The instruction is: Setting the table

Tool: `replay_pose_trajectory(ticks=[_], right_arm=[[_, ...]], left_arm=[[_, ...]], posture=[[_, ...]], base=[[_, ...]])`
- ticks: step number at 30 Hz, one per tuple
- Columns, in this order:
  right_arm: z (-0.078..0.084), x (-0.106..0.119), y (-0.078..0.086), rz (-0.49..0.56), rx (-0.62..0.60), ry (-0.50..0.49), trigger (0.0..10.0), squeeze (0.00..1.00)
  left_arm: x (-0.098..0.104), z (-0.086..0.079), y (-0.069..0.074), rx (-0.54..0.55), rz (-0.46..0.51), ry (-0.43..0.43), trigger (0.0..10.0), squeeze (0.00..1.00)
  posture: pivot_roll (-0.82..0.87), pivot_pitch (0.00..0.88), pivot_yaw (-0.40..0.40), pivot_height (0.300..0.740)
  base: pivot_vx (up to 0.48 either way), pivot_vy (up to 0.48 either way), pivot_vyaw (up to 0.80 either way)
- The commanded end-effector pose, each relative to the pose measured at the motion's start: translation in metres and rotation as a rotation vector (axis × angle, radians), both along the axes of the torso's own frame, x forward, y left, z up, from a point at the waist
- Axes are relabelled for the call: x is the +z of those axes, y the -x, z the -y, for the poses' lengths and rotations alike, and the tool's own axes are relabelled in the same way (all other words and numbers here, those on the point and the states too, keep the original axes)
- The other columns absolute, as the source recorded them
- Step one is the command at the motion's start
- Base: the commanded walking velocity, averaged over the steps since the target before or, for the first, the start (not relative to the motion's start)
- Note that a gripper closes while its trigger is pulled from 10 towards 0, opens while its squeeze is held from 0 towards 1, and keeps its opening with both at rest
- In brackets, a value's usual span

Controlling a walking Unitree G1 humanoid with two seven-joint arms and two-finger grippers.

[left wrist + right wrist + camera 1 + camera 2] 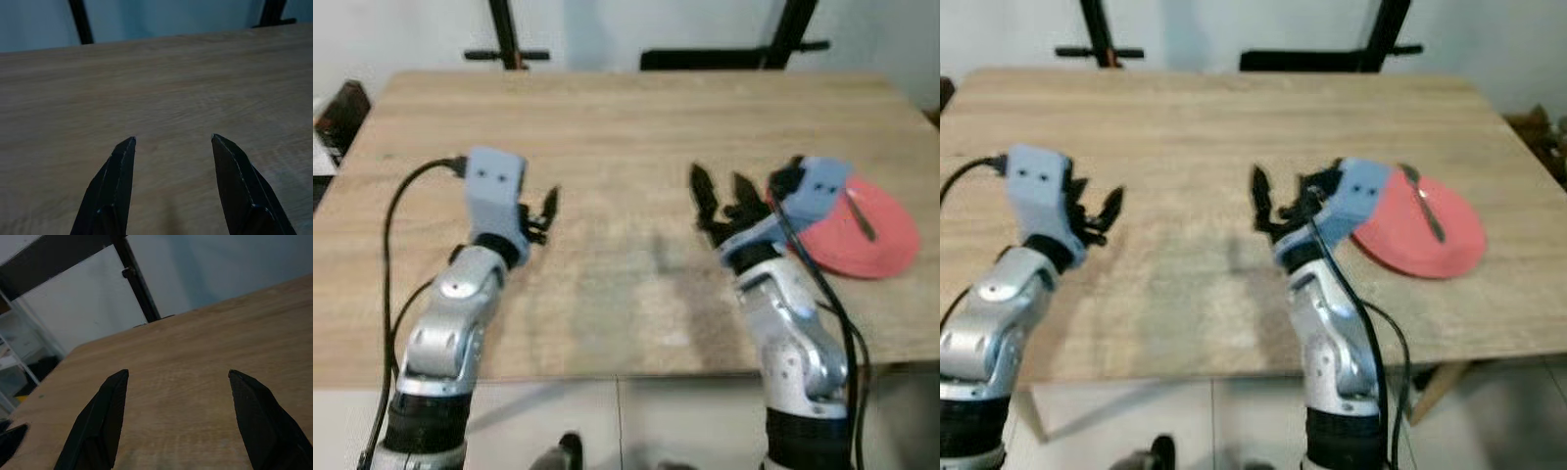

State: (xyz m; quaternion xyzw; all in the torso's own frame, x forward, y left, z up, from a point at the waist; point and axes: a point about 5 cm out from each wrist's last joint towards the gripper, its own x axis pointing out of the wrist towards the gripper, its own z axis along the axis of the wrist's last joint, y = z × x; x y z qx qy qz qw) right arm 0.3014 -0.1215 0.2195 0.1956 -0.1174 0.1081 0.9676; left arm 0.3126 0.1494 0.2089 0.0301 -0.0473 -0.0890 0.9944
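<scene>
A red plate (873, 238) lies on the right side of the wooden table (626, 127). A dark utensil (860, 213) rests on the plate; I cannot tell what kind it is. My right gripper (718, 186) hovers over the table just left of the plate, open, with nothing between its fingers (100, 423). My left gripper (546, 208) is held over the table's left half, also open and empty, its fingers (112, 191) pointing across bare wood.
Black stand legs (509, 39) and a black bar (734, 57) rise behind the table's far edge. A dark object (342, 113) sits off the table's left side. The near table edge runs beneath my arms. A black cable (396, 211) loops off my left arm.
</scene>
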Motion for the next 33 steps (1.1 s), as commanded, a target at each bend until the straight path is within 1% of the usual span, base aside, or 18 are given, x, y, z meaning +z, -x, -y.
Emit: replay_pose_trajectory(ticks=[1,15,33], right_arm=[[0.0045,-0.0045,0.0005,-0.018,-0.024,-0.005,10.0,0.00],[0.0041,-0.0048,0.0013,-0.016,-0.023,-0.009,10.0,0.00],[0.0028,-0.0053,0.0029,-0.017,-0.012,-0.013,10.0,0.00]], left_arm=[[-0.0069,0.0021,-0.0007,0.002,-0.032,-0.002,10.0,0.00],[-0.0076,0.0009,-0.0030,0.019,-0.037,-0.009,10.0,0.00],[-0.0073,0.0008,-0.0035,0.028,-0.037,0.000,10.0,0.00]], posture=[[-0.11,0.047,0.040,0.740],[-0.12,0.053,0.043,0.740],[-0.12,0.058,0.044,0.740]], base=[[0.000,0.000,0.00],[0.000,0.000,0.00],[0.000,-0.367,0.00]])
